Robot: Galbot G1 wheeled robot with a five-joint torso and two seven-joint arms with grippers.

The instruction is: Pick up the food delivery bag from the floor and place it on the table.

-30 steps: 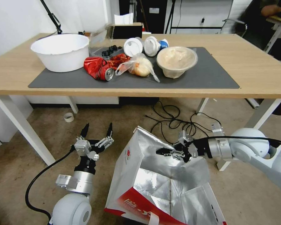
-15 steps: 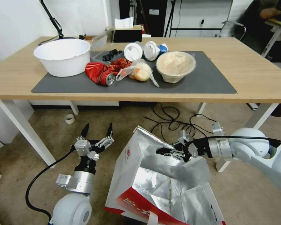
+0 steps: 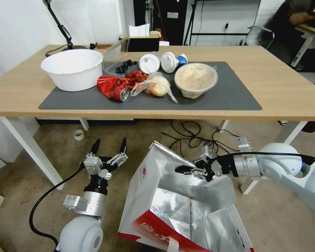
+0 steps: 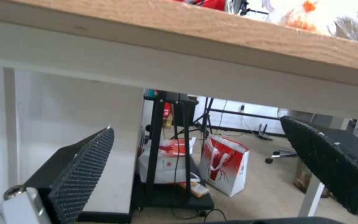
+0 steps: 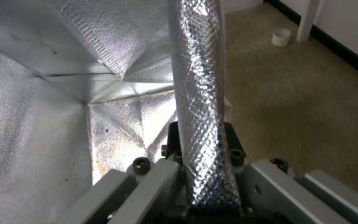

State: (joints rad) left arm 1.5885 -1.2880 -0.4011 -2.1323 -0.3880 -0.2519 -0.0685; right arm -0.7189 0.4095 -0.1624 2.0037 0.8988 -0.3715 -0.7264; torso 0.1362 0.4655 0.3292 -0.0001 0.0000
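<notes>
Deep between the fingers, your right gripper (image 3: 180, 170) is clenched on the upper foil rim of the food delivery bag (image 3: 171, 206); the right wrist view shows a folded strip of silver lining pinched between the two pads, with the bag's foil interior open beside it. That pinch on the rim, not on a handle, looks like the reason the mouth gapes wide and the bag leans: only one edge is being held. The bag itself sits low in front of the robot, over the floor (image 3: 59, 147), well short of the table (image 3: 290, 87); whether its base rests on the carpet or is already lifted, you cannot tell, since the bottom is cut off from sight.

Your left gripper (image 3: 109, 144) hangs beside the bag's white side, fingers spread and holding nothing, pointing toward the table edge. It seems parked clear so the bag can swing freely.

On the table, the dark grey mat (image 3: 231, 96) is crowded toward the left with a white bowl (image 3: 71, 68), a crushed red can (image 3: 112, 87) and a lidded bowl (image 3: 195, 78). Bare wood to the right looks the likeliest landing spot. Black cables (image 3: 192, 134) lie under the table.
</notes>
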